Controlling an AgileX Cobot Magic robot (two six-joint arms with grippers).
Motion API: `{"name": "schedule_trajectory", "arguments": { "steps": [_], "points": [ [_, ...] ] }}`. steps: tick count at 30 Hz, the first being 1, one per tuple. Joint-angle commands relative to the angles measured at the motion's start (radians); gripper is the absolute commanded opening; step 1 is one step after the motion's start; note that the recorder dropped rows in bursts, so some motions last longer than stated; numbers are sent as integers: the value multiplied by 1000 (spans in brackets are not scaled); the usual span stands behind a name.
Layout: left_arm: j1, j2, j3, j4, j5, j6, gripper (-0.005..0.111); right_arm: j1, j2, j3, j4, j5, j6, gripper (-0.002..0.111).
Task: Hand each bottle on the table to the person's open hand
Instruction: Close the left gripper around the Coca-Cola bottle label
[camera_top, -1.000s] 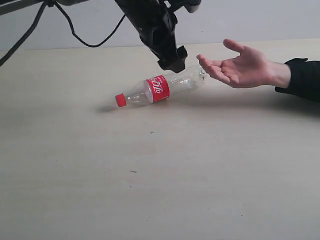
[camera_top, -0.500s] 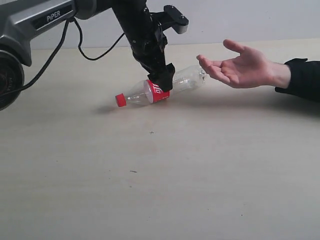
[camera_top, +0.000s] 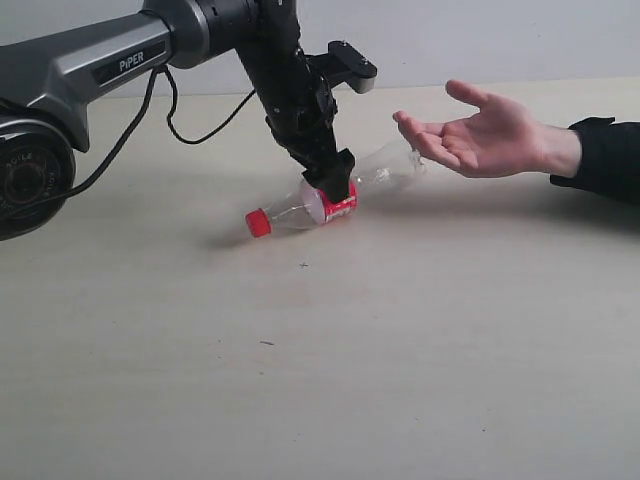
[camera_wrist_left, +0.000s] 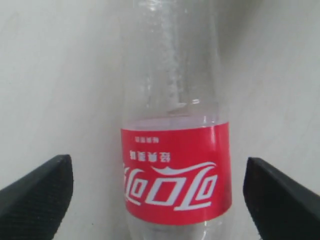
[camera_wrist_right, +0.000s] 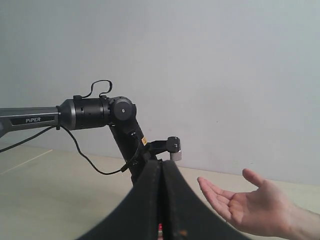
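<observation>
Beige flat table fills the frame, the black left gripper at upper centre spreads its jaws wide astride a lying clear plastic bottle with red cap and label, near the bare open hand at upper right, while the black right gripper is pinched together, empty.

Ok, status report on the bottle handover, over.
Left end effector open, straddling the bottle. Right end effector shut. Bottle lying on the table, base toward the open hand. Nothing between them.
</observation>
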Motion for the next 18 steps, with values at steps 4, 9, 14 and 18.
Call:
{"name": "schedule_trajectory", "arguments": {
  "steps": [4, 9, 14, 18],
  "points": [
    [-15, 5, -8, -6, 14, -5, 88, 3, -3, 5, -5, -9, -5, 0],
    [-19, 29, -8, 17, 12, -5, 88, 3, -3, 5, -5, -9, -5, 0],
    [-19, 43, -8, 41, 8, -8, 88, 3, -3, 5, -5, -9, -7, 0],
    [-19, 43, -8, 41, -3, -9, 88, 3, -3, 5, -5, -9, -7, 0]
  ]
}}
